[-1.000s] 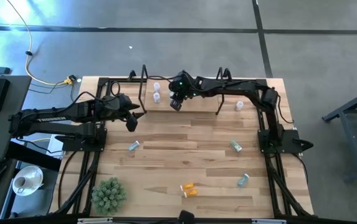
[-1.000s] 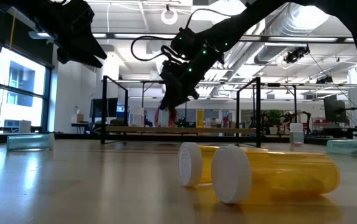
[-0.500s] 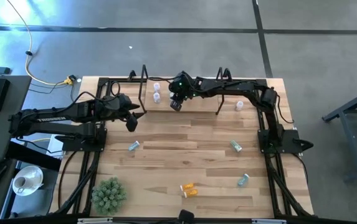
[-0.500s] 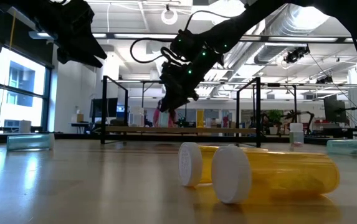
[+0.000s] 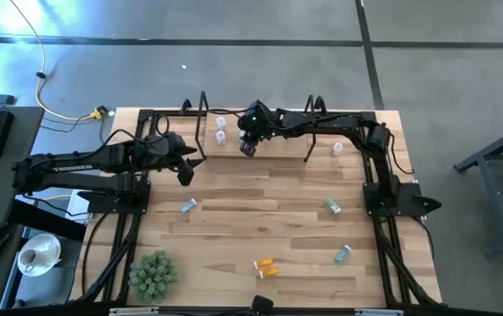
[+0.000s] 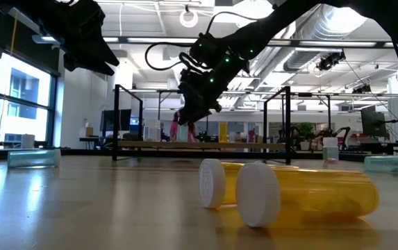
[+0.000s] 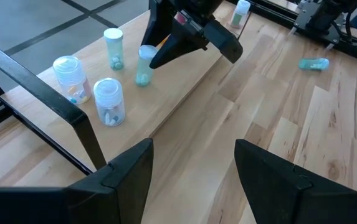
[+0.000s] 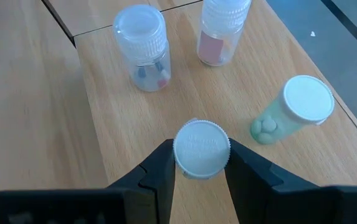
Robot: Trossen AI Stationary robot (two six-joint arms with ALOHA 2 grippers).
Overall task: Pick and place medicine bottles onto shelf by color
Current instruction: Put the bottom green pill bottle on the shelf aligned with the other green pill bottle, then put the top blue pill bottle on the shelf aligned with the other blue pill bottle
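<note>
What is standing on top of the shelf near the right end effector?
On the shelf stand two clear bottles, a teal bottle, and the white-capped bottle between the right end effector fingers. Its cap hides its body in the wrist view.

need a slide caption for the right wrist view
Right pincer grips a white-capped bottle above the shelf, three bottles already standing there.

Both arms are built from matte black links and housings, with black cables looped along their joints. The left arm bears white lettering along its long horizontal link, and the right arm shows a small green indicator light near its wrist. Each arm ends in two broad, dark, wedge-shaped fingers with flat inner faces.
</note>
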